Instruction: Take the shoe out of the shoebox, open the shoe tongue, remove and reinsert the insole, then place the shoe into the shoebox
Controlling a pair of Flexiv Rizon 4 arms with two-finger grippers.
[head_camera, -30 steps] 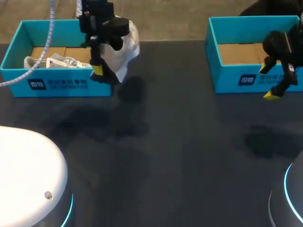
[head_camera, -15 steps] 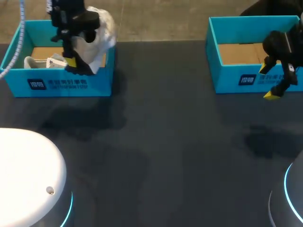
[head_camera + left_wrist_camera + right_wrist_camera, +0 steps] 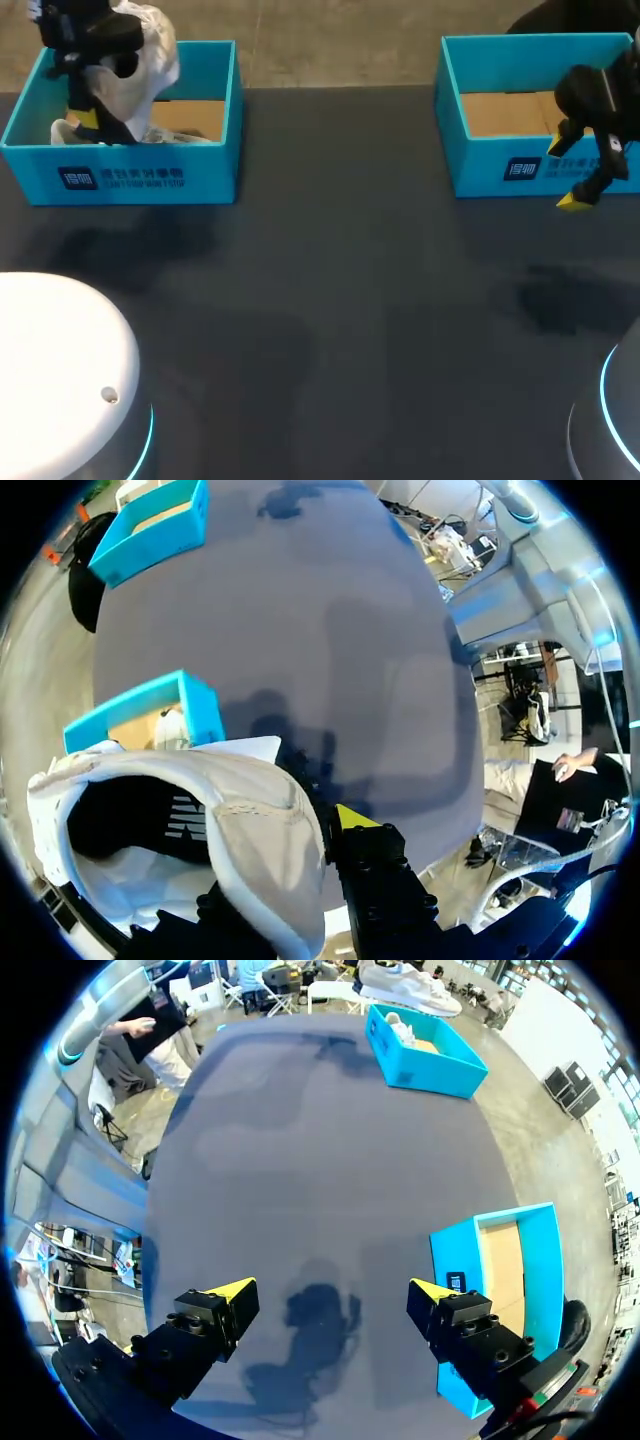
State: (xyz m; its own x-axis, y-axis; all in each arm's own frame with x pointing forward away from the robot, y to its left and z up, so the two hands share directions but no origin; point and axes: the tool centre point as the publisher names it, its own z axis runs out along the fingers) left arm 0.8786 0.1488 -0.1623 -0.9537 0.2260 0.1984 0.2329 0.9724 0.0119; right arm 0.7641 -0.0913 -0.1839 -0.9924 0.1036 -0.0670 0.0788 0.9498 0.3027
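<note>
We count two blue boxes, each with one dark label: left shoebox [image 3: 215, 172], right shoebox [image 3: 480, 172]. Our left gripper [image 3: 90, 120] pinches one white shoe [image 3: 145, 55] above the left shoebox; our right gripper [image 3: 332, 1292] stands spread.

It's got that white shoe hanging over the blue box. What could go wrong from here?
The shoe seems held only by its rim, so it might slip from the jaws. Something white already lies in the shoebox, so the shoe could land on it or catch the wall and tip out.
</note>
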